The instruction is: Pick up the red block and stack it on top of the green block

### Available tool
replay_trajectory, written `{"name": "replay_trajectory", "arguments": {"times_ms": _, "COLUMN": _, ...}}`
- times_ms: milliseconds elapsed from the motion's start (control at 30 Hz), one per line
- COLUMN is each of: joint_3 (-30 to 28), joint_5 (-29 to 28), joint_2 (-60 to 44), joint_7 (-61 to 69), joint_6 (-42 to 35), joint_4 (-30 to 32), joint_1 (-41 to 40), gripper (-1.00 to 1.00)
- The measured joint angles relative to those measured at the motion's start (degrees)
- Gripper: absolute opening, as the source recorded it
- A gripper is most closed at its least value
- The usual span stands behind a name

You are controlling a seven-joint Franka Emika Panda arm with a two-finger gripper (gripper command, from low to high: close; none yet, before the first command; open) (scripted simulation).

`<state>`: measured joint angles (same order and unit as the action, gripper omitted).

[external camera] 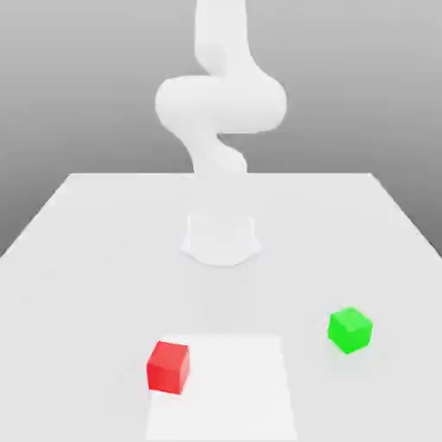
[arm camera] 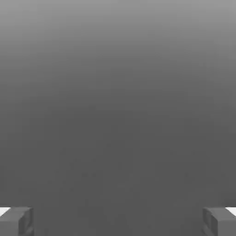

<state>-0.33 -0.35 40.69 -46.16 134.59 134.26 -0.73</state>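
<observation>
- The red block (external camera: 167, 367) sits on the white table (external camera: 78, 259), resting flat and touching nothing else.
- Taking the arm's round base (external camera: 221, 239) as the landmark, the red block lies nearer the camera than the base and a little toward the exterior view's left of it.
- The green block (external camera: 350, 330) also sits on the table, nearer the camera than the base and toward the exterior view's right of it.
- The two blocks are well apart, with a paler square patch (external camera: 224, 388) of the table between them.
- In the hand view the gripper (arm camera: 118, 221) has its two fingers (arm camera: 16, 220) spread wide apart with nothing between them.
- The white arm (external camera: 220, 104) rises above the base, well clear of both blocks.
</observation>
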Motion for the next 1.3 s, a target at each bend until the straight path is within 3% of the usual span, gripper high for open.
{"name": "replay_trajectory", "arguments": {"times_ms": 667, "joint_3": -4.4, "joint_5": 0.7, "joint_2": -42.0, "joint_7": -0.1, "joint_6": 22.9, "joint_4": 20.1, "joint_1": -5.3, "gripper": 0.0}}
{"name": "replay_trajectory", "arguments": {"times_ms": 867, "joint_3": -2.7, "joint_5": 3.6, "joint_2": -54.5, "joint_7": 2.0, "joint_6": 32.9, "joint_4": 19.4, "joint_1": -6.5, "gripper": 0.0}}
{"name": "replay_trajectory", "arguments": {"times_ms": 900, "joint_3": -2.2, "joint_5": 3.8, "joint_2": -56.0, "joint_7": 2.2, "joint_6": 34.2, "joint_4": 19.2, "joint_1": -6.9, "gripper": -1.0}}
{"name": "replay_trajectory", "arguments": {"times_ms": 1133, "joint_3": -2.1, "joint_5": 3.7, "joint_2": -56.2, "joint_7": 2.1, "joint_6": 34.3, "joint_4": 19.2, "joint_1": -7.1, "gripper": -1.0}}
{"name": "replay_trajectory", "arguments": {"times_ms": 1300, "joint_3": -3.1, "joint_5": 1.6, "joint_2": -47.2, "joint_7": 0.5, "joint_6": 26.7, "joint_4": 20.5, "joint_1": -6.6, "gripper": -1.0}}
